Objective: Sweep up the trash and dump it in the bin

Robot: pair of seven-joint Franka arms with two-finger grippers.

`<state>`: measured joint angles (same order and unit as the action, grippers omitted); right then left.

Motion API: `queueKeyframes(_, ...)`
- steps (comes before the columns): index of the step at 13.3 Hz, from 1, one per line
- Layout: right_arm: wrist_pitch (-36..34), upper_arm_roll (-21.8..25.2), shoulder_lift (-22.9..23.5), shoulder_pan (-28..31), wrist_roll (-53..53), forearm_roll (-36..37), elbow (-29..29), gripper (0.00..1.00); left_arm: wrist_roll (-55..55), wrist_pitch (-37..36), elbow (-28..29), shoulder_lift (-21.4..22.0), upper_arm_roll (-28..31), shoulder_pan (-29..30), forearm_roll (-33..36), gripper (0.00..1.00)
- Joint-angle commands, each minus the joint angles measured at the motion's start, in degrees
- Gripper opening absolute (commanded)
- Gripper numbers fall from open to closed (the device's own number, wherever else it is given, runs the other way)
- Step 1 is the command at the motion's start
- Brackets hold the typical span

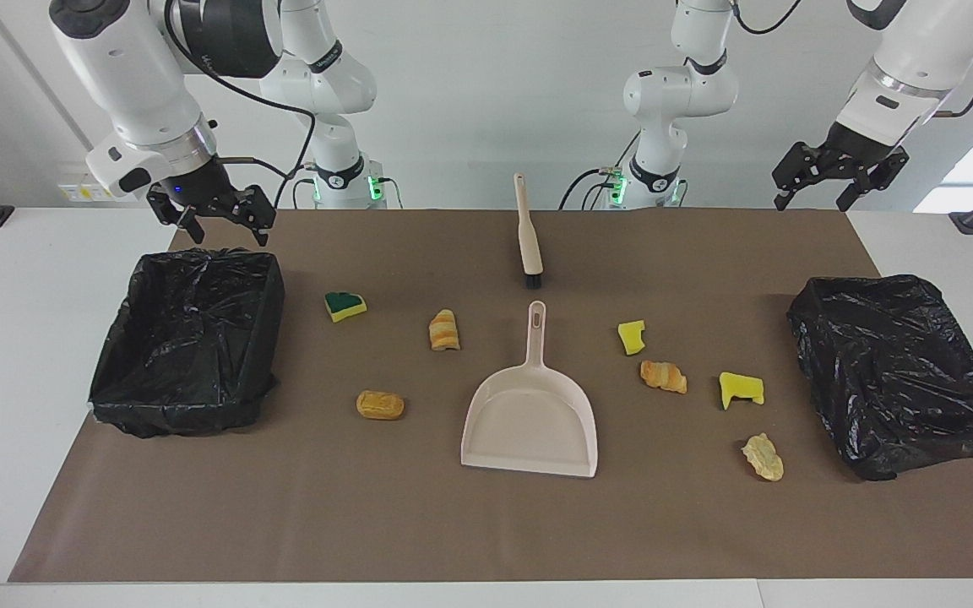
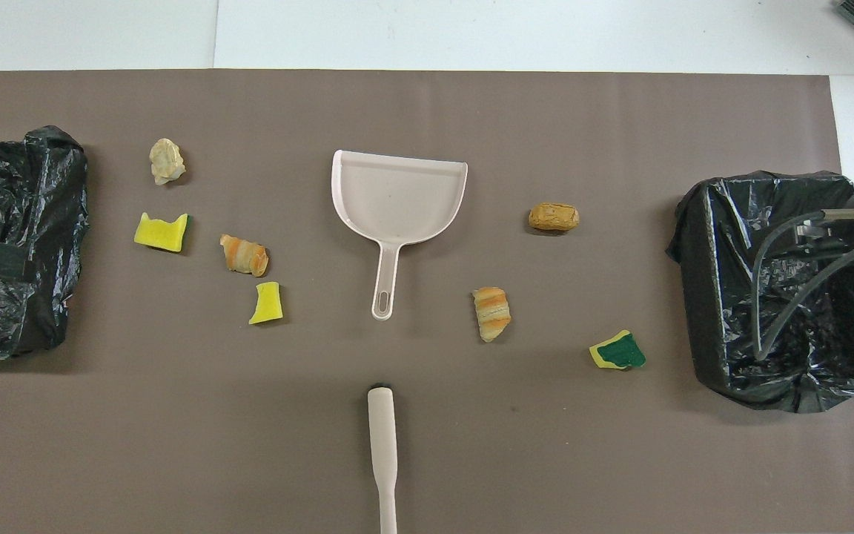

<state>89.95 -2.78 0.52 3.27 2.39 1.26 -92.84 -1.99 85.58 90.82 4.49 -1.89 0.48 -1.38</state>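
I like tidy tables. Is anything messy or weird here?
Yes. Seven scraps lie scattered on the mat, like the green-topped sponge and a bread lump. The dustpan and brush lie unused. Nothing is broken or tipped.

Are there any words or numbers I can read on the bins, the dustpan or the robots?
None can be read.
Right arm: a small dark mark on its black joint, too small to read.
Dustpan, brush and both black-lined bins: no writing shows.
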Motion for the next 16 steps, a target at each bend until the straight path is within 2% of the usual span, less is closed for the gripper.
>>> queueKeyframes(1,0.05,-0.2,-0.96,0.42,-1.16,-1.17,-0.85,1.0,-0.21,-1.21,-0.65,0.17,0.05,-0.04,0.94,1.0)
queueKeyframes(4,0.05,-0.2,-0.95,0.42,-0.99,-1.17,-0.85,1.0,0.49,-2.17,-0.47,0.35,0.05,0.04,0.77,1.0)
queueKeyframes(6,0.14,-0.2,-0.95,0.51,-1.08,-1.17,-0.76,1.0,2.33,-1.57,1.62,1.48,-0.56,-0.48,0.07,1.0)
queueKeyframes(8,0.14,-0.2,-1.13,0.34,-1.51,-1.0,-1.11,1.0,5.92,-1.47,6.01,3.85,-2.31,-0.92,-1.42,1.0)
queueKeyframes(11,1.02,-0.29,-0.52,-0.27,-1.69,-1.0,-0.94,1.0,8.75,0.01,15.49,10.43,-6.26,-0.92,-5.9,1.0)
queueKeyframes(13,1.11,-0.29,1.58,-0.89,-1.78,-0.21,-0.76,1.0,11.55,2.47,21.03,14.22,-9.78,-0.92,-7.66,1.0)
queueKeyframes(16,1.37,-0.73,5.01,-1.77,-1.69,-0.03,0.02,1.0,16.64,4.93,26.41,16.86,-16.54,-0.92,-11.52,1.0)
